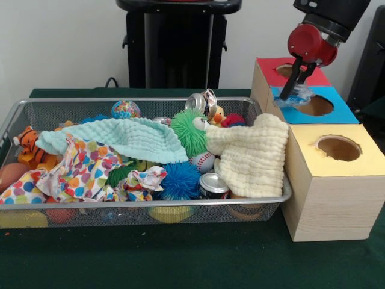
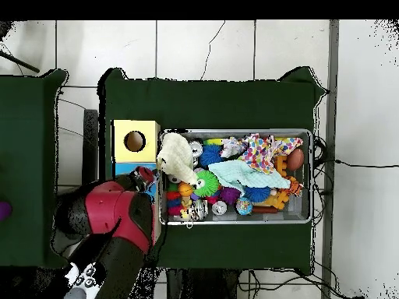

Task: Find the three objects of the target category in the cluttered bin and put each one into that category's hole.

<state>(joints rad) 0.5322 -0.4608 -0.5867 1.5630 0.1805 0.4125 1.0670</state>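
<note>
Bin (image 1: 12, 117) on green table (image 1: 180, 259), white wall (image 1: 60, 42), tiled floor (image 2: 195, 47)

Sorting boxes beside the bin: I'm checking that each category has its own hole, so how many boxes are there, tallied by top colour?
Red-topped box: 1
Blue-topped box: 1
Yellow-topped box: 1
Total: 3
</note>
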